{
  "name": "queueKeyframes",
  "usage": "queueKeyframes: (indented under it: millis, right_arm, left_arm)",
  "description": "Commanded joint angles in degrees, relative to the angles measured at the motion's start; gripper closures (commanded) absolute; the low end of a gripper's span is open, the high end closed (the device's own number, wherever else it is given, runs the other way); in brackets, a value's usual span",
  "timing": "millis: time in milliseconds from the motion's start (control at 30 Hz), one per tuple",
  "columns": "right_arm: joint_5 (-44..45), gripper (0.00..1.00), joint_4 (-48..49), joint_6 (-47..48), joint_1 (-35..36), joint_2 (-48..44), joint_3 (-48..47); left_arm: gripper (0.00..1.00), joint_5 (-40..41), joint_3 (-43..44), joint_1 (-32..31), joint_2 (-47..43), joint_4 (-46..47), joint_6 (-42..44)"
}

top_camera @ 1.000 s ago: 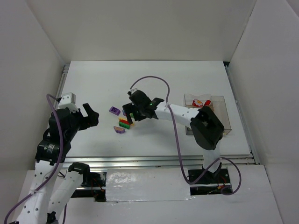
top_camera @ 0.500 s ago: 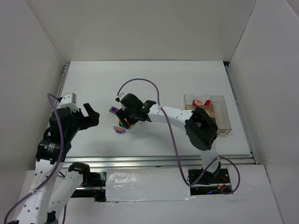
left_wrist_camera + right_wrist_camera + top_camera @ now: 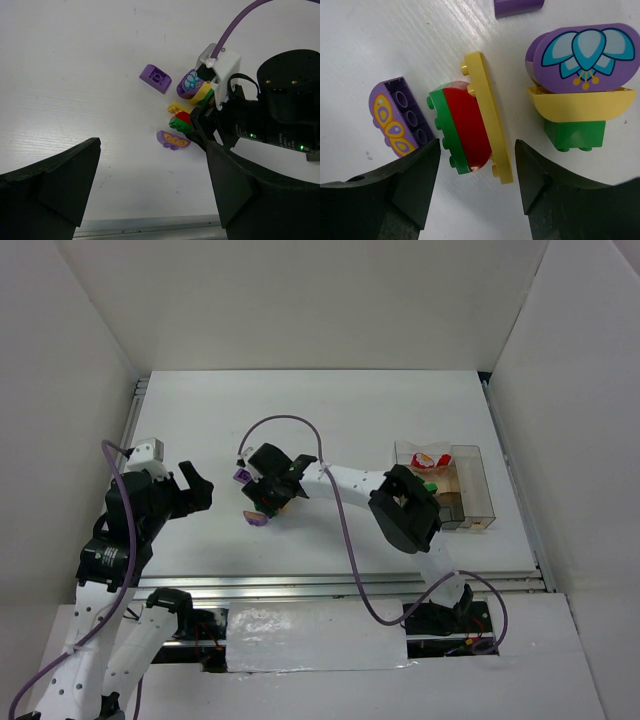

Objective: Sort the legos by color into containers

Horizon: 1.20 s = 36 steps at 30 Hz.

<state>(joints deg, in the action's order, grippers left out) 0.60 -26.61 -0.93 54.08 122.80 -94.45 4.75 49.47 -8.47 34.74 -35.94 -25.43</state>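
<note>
Legos (image 3: 180,122): clustered left of centre on the tabletop (image 3: 330,420), well apart from the containers (image 3: 481,480) at the right. My right hand (image 3: 476,150) has swung left and narrowed, its fingers flanking the red-green-yellow stack (image 3: 470,125); I cannot tell whether it grips. My left hand (image 3: 197,486) is wide open and empty. A pick looks imminent.

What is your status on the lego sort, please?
Left gripper open, away from the bricks. Right gripper: jaws flank the red-green-yellow stack, grip unclear. Purple butterfly brick and lotus stack crowd either side.
</note>
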Motion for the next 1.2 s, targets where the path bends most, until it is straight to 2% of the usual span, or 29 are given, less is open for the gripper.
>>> queueKeyframes:
  millis: [0, 133, 233, 267, 500, 533, 700, 767, 833, 867, 967, 1067, 1167]
  right_arm:
    - [0.0, 0.32, -0.1, 1.6, -0.1, 0.7, -2.1]
    - [0.1, 0.44, -0.2, 1.7, -0.2, 1.4, -2.1]
    - [0.1, 0.63, 0.0, 1.5, -0.4, 0.7, -1.4]
    - [0.3, 0.77, 0.2, 1.4, -0.4, 0.2, -1.1]
    - [2.4, 0.89, 5.0, -2.9, -0.4, -11.8, 8.5]
    - [3.2, 0.99, 5.5, -4.9, -0.4, -13.8, 9.8]
    - [7.5, 1.0, 12.4, -12.3, 0.0, -29.5, 23.5]
    - [8.5, 1.0, 16.0, -15.8, 0.8, -36.8, 30.2]
    - [9.5, 1.0, 18.2, -17.4, 2.2, -41.3, 36.0]
    - [10.4, 1.0, 19.9, -19.1, 3.2, -43.2, 37.5]
    - [14.7, 0.99, 22.2, -21.5, 6.7, -52.0, 42.1]
    - [11.7, 0.98, 23.0, -17.9, 10.0, -55.5, 43.2]
    - [11.3, 0.97, 20.6, -13.4, 12.5, -56.1, 42.5]
  left_arm:
    - [0.0, -0.9, 0.3, -0.3, -0.3, 2.2, 1.3]
    - [0.01, -1.0, 0.3, -0.3, -0.3, 2.2, 1.3]
    - [0.01, -1.0, 0.2, -0.4, -0.4, 2.2, 1.3]
    - [0.0, -1.0, 0.2, -0.3, -0.4, 2.2, 1.3]
    - [0.0, -1.1, 0.3, -0.3, -0.6, 2.3, 1.2]
    - [0.0, -1.8, 0.3, -0.4, -0.6, 2.5, 1.2]
    - [0.01, -8.2, 1.9, -0.3, 0.8, 2.5, 0.2]
    - [0.0, -18.2, 1.3, -0.3, 1.7, 4.7, -3.7]
    - [0.0, -26.3, -1.6, -0.4, 2.7, 12.4, -9.7]
    - [0.0, -32.9, -3.0, -0.4, 3.0, 15.6, -12.0]
    - [0.01, -39.3, -7.1, -1.2, 4.5, 26.3, -18.6]
    - [0.01, -42.0, -8.6, -3.1, 6.4, 32.5, -21.6]
    - [0.01, -44.4, -7.6, -5.1, 8.9, 33.0, -21.3]
